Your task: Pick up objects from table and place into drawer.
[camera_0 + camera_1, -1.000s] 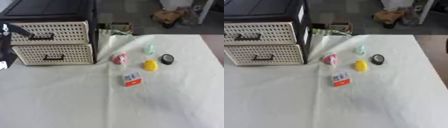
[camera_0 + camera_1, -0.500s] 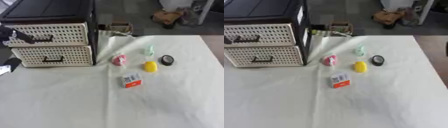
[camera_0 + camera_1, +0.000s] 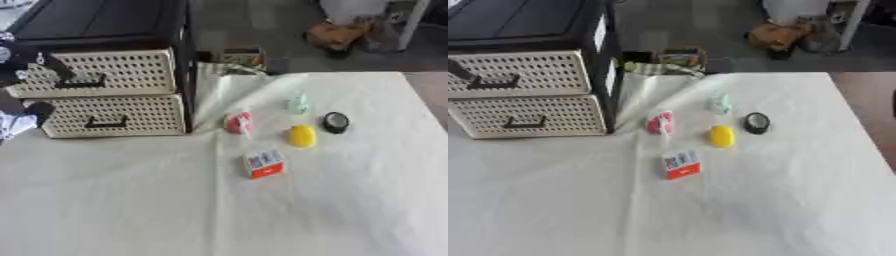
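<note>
A black drawer unit (image 3: 105, 20) stands at the table's far left with two cream perforated drawers, both closed. My left hand (image 3: 19, 70) shows at the left edge of the left eye view, right by the black handle (image 3: 80, 84) of the top drawer (image 3: 131, 72). To the right of the unit lie a pink object (image 3: 238, 122), a pale green object (image 3: 298, 103), a yellow object (image 3: 302, 135), a black round object (image 3: 335, 122) and a red and white box (image 3: 263, 164). My right hand does not show.
A white cloth (image 3: 219, 210) covers the table. The lower drawer (image 3: 114, 115) sits under the top one. Behind the table stand a small open box (image 3: 241, 57) and clutter on the floor (image 3: 337, 35). The table's right edge runs along brown floor (image 3: 877, 95).
My left hand has shifted slightly beside the top drawer's handle. The drawers and the small objects on the cloth have not moved.
</note>
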Robot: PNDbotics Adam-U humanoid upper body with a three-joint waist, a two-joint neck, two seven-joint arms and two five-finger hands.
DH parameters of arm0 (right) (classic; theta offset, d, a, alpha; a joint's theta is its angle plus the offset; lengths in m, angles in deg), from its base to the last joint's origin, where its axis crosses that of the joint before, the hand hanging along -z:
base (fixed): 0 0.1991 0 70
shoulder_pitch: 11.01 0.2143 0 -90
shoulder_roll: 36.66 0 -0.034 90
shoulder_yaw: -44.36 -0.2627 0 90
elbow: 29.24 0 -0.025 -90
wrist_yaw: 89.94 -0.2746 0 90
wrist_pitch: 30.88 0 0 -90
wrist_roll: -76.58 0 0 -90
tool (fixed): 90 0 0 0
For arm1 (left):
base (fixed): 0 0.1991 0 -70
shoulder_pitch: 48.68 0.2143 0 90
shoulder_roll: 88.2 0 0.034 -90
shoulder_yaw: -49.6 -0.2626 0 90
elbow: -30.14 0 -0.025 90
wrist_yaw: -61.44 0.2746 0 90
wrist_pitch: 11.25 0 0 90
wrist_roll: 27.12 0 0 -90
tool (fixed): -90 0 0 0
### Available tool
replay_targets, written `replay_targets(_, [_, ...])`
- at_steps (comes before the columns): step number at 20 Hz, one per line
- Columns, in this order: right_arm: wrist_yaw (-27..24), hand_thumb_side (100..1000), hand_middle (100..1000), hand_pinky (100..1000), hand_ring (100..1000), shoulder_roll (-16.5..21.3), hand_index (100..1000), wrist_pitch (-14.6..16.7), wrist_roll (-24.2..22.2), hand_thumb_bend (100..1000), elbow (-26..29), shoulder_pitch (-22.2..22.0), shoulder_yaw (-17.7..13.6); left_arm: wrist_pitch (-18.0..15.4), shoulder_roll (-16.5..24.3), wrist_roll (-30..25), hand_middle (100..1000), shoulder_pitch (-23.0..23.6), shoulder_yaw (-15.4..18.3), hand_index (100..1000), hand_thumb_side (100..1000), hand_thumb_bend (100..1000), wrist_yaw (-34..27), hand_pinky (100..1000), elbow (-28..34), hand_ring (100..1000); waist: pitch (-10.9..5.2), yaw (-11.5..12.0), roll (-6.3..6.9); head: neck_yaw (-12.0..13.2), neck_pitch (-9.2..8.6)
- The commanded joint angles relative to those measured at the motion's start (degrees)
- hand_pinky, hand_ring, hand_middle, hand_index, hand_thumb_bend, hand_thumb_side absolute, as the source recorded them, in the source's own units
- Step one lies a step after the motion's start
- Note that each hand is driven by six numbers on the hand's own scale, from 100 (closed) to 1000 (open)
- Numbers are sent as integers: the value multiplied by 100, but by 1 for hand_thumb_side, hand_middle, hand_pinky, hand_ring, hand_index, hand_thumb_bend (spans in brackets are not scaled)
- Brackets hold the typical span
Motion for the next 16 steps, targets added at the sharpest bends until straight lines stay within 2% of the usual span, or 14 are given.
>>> replay_targets(1, [-33,765,524,767,724,83,790,1,-20,434,94,48,-18,-17,51,198,100,-147,-12,909,408,105,370,100,-96,100,-84,-13,9,31,-106])
replay_targets(6, [-41,765,521,767,723,75,790,1,-35,434,94,65,-11,-51,-83,290,100,-293,-133,907,408,105,823,100,-295,100,-52,-47,21,59,-152])
replay_targets(16, [-56,765,519,766,722,58,790,11,-50,434,94,101,-4,-91,-316,243,100,-476,-360,879,408,105,1263,100,-577,100,8,-103,33,91,-159])
